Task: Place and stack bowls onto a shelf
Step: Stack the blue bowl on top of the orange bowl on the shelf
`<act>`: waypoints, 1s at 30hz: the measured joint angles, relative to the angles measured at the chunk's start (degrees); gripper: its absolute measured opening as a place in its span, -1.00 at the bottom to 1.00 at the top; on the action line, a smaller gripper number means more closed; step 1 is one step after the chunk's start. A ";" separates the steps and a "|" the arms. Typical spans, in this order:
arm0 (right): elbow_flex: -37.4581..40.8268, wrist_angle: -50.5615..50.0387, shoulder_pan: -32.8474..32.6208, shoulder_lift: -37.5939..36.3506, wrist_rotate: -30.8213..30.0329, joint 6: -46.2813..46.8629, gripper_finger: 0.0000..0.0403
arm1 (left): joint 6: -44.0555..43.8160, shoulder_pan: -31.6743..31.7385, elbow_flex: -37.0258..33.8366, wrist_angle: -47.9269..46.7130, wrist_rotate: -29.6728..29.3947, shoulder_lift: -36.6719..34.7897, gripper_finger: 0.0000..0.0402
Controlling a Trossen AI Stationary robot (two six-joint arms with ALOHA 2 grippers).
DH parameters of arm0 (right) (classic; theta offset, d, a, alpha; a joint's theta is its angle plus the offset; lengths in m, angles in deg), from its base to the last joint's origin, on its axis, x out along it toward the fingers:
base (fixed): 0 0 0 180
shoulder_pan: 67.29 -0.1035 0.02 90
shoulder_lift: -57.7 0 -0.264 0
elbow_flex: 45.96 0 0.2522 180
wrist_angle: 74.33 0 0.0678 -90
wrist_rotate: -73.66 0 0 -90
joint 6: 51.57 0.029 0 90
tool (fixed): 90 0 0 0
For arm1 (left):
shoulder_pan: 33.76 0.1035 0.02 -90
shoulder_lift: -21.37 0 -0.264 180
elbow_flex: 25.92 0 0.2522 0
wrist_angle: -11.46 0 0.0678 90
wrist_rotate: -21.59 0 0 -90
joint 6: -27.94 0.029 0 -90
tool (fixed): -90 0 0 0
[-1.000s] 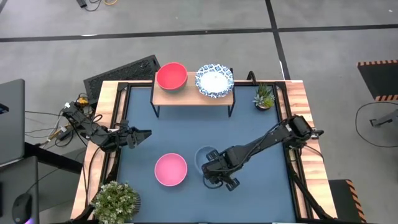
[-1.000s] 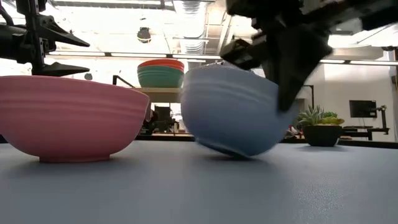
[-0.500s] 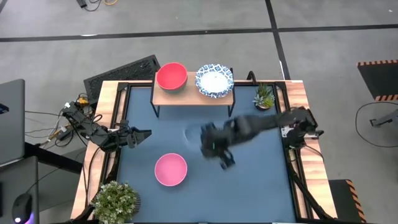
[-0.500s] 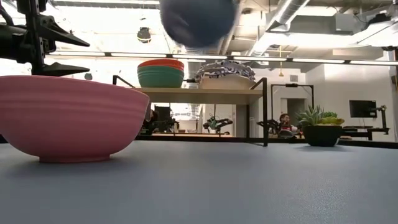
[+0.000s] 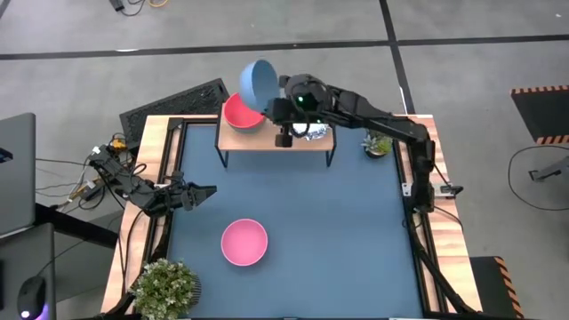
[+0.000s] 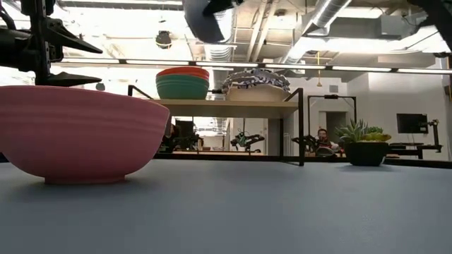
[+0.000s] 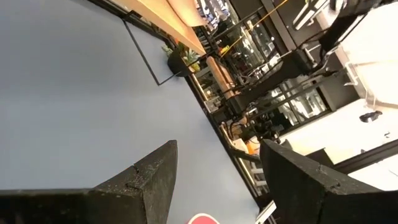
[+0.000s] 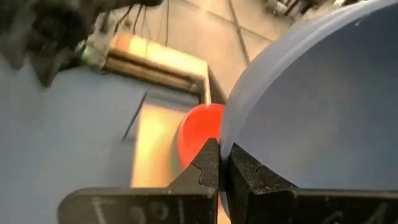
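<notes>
Gripping the rim of the light blue bowl (image 5: 258,82), the right gripper (image 5: 277,105) holds it tilted in the air above the red bowl (image 5: 240,116) on the shelf (image 5: 267,139) (the bowl juts out beyond the fingers, toward the shelf's far edge). The left gripper (image 5: 203,192) waits parted at the table's left side.

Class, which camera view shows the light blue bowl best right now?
The high view: the whole light blue bowl shows there, tilted, held in the right tool above the red bowl on the shelf. The right wrist view shows only part of it, close up; the low view, its underside at the top edge; the left wrist view, nothing.
</notes>
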 joint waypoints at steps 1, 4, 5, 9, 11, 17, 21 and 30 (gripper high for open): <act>-0.38 2.74 0.24 1.14 0.34 -0.78 -0.87 | -0.01 -0.01 0.00 0.00 -0.01 0.04 0.07; -0.01 0.75 1.38 3.05 0.93 -1.90 -0.87 | -0.36 0.01 0.00 -0.02 -0.22 0.03 0.07; -0.02 1.75 1.37 4.03 1.12 -2.68 -0.87 | -0.51 0.01 0.00 -0.07 -0.50 0.03 0.07; -0.07 1.23 1.38 6.32 1.06 -5.14 -0.87 | -1.17 0.01 0.00 -0.24 -1.90 0.06 0.07; -0.17 0.13 1.34 7.09 1.02 -5.83 -0.87 | -1.28 0.01 0.00 -0.34 -2.85 0.01 0.07; -0.12 -2.02 2.14 7.97 0.48 -7.33 -0.87 | -1.92 0.01 0.00 -0.59 -4.41 0.03 0.07; -0.17 -2.66 2.96 7.85 0.46 -7.63 -0.87 | -1.90 0.01 0.00 -0.66 -5.15 0.03 0.07; -0.17 -1.81 4.40 7.87 0.61 -10.98 -0.56 | -2.05 0.01 0.00 -0.88 -7.18 0.03 0.07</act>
